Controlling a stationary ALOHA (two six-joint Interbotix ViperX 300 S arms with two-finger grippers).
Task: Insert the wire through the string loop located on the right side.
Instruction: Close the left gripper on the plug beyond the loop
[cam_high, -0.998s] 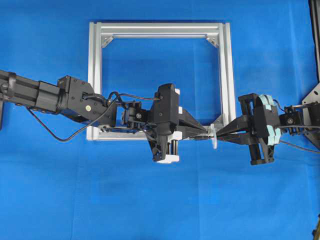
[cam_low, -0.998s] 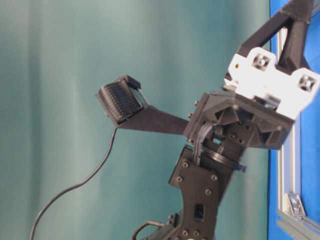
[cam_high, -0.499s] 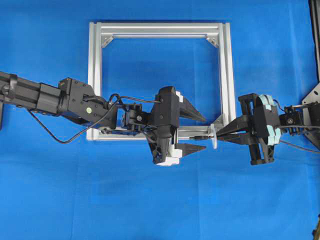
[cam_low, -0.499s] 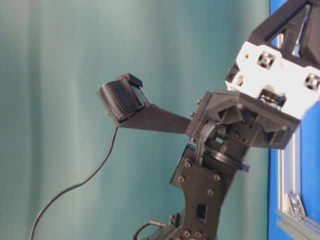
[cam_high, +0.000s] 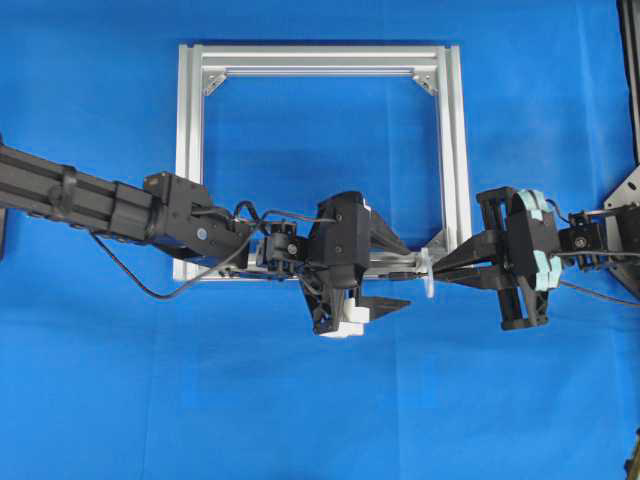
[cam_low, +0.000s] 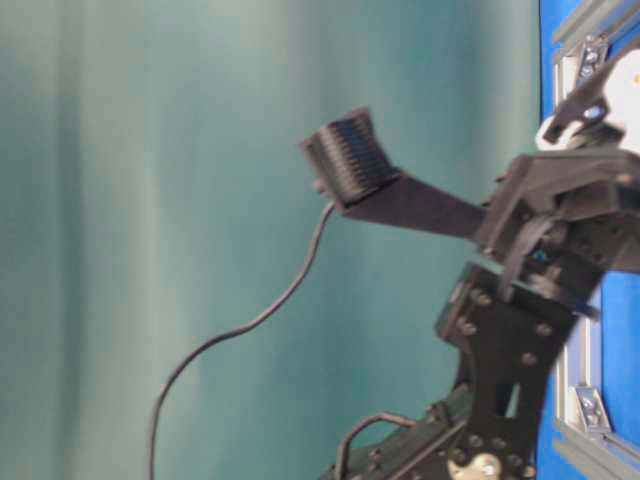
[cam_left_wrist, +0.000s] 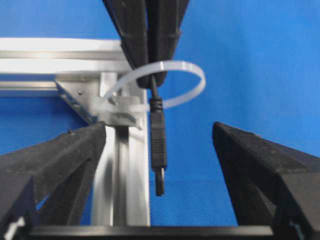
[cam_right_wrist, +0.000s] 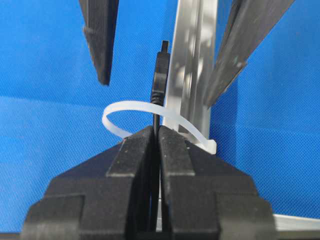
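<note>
The wire pokes through the string loop, plug lying lengthwise between the released left claw; the right claw clenches the wire.

Black arms, looping cables, white-and-teal gripper parts.

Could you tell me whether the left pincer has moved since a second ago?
Yes. The left pincer opened wide and its arm extended rightward along the silver frame's bottom bar.

No readable text or markings.
</note>
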